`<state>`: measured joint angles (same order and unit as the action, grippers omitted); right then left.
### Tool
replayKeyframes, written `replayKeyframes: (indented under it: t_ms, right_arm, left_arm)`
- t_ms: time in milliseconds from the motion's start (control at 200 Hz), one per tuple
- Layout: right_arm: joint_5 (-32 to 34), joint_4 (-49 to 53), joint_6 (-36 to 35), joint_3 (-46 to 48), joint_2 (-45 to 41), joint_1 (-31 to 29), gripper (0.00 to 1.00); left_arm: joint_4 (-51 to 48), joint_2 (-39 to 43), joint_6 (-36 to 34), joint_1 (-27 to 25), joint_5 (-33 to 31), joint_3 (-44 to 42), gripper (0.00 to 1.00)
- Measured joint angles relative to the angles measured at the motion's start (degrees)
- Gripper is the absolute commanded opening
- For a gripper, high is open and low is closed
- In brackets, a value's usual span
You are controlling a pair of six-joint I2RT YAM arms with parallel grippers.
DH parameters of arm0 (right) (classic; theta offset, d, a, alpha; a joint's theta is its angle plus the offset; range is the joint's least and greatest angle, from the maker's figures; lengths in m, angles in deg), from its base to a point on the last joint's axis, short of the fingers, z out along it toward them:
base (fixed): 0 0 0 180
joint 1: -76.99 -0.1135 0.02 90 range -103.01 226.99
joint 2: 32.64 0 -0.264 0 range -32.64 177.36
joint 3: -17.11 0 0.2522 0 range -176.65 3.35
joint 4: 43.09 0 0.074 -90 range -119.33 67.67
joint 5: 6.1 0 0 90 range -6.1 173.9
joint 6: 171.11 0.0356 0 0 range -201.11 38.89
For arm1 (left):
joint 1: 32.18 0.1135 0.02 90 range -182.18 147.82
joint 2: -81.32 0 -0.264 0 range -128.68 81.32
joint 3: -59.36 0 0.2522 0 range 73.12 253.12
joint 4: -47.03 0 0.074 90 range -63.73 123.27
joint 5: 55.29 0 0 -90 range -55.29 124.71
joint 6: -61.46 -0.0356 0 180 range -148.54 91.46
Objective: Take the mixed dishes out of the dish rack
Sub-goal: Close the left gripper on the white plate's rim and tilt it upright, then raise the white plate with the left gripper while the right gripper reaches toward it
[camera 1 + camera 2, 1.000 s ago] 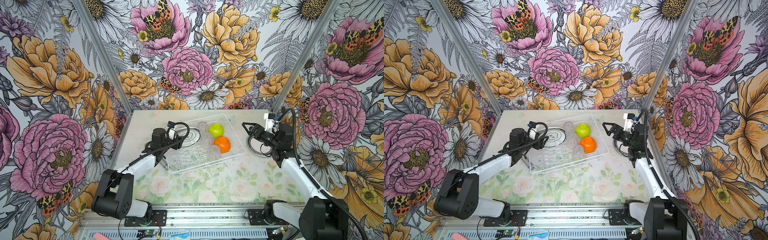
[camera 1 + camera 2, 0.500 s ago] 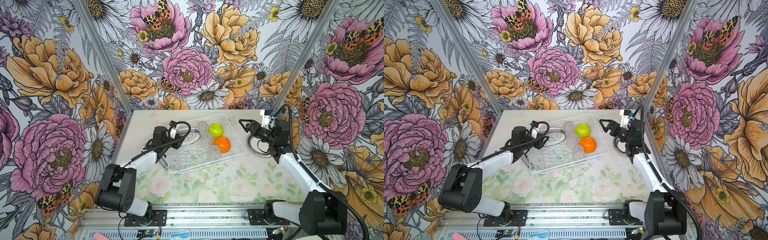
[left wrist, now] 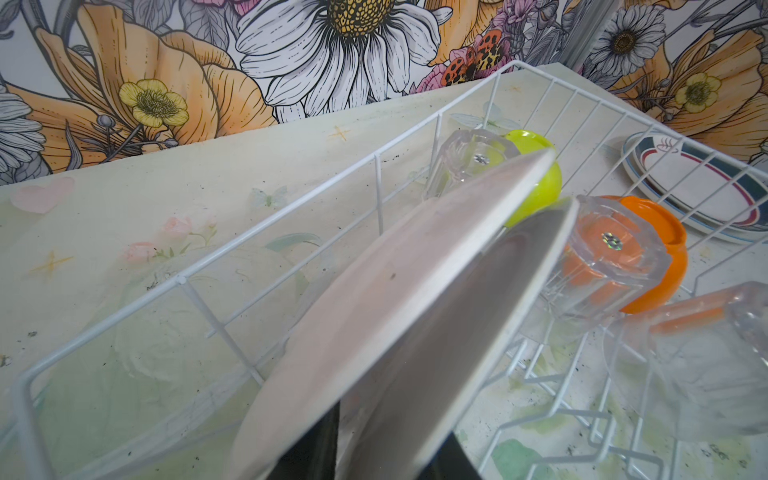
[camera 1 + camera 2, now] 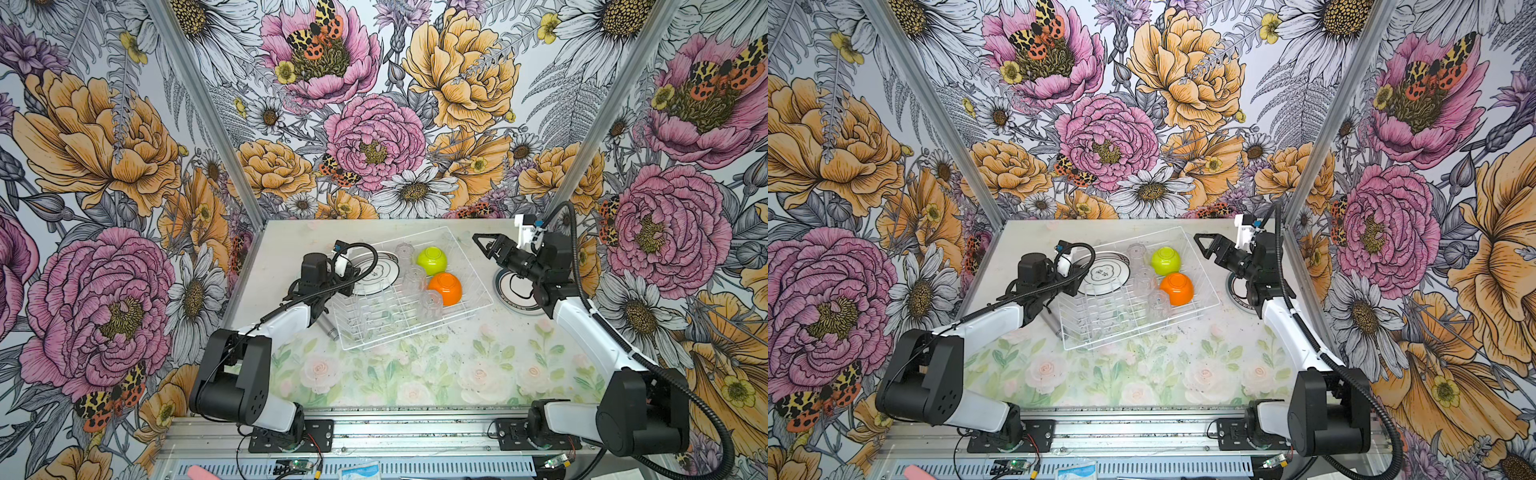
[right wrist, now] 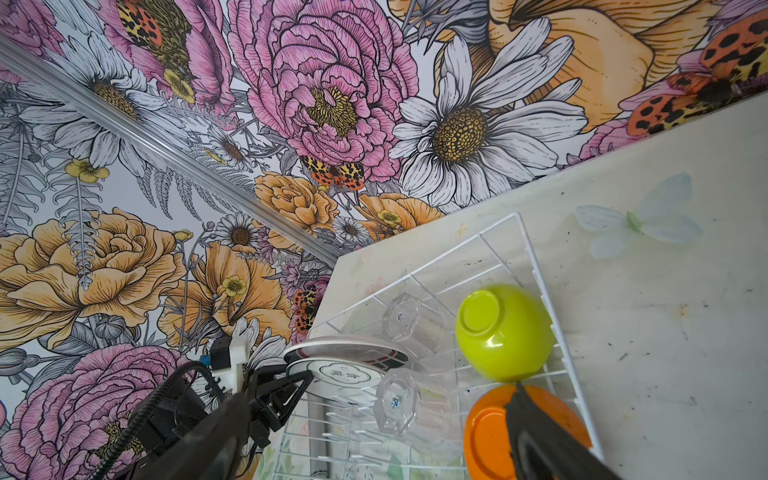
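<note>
The dish rack (image 4: pixel 399 334) sits mid-table, a white wire basket. Two white plates stand on edge in its far left slots, the nearer one (image 4: pixel 376 270) with a centre mark. My left gripper (image 4: pixel 353 279) is shut on that plate (image 3: pixel 436 332), one finger on each face in the left wrist view. Three clear tumblers (image 4: pixel 415 276) lie beside a lime-green bowl (image 4: pixel 432 259) and an orange bowl (image 4: pixel 445 287), both upside down. My right gripper (image 4: pixel 482 245) hangs open and holds nothing above the rack's far right corner.
A dark-rimmed plate (image 4: pixel 515 293) lies flat on the table right of the rack, partly under my right arm. A grey metal cylinder (image 4: pixel 328 328) lies on the table against the rack's left side. Walls close in on three sides.
My left gripper's jaws have come together on the marked plate. My right gripper has drifted left and back, from over the plate on the table towards the rack's corner, still open.
</note>
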<state>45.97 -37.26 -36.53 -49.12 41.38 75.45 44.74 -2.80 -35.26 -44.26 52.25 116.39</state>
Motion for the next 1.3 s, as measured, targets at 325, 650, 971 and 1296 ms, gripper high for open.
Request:
replayKeyframes:
  t_ms: [325, 650, 971, 1296]
  right_arm:
    - [0.4, -0.1, 0.7, -1.9, 0.8, -0.4, 0.96]
    - [1.6, 0.0, 0.8, -1.9, 1.2, -1.4, 0.96]
    - [2.4, 0.0, 0.8, -1.9, 1.9, -2.7, 0.96]
    - [3.5, 0.0, 0.8, -1.9, 1.9, -3.2, 0.95]
  left_arm:
    - [5.2, 0.4, 1.4, 1.5, 3.5, -2.1, 0.15]
    - [13.2, 4.0, 5.1, 4.9, 5.5, -6.4, 0.07]
    - [16.7, 5.9, 7.5, 5.5, 5.5, -9.0, 0.06]
    - [23.1, 10.5, 14.4, 6.0, 8.5, -11.1, 0.05]
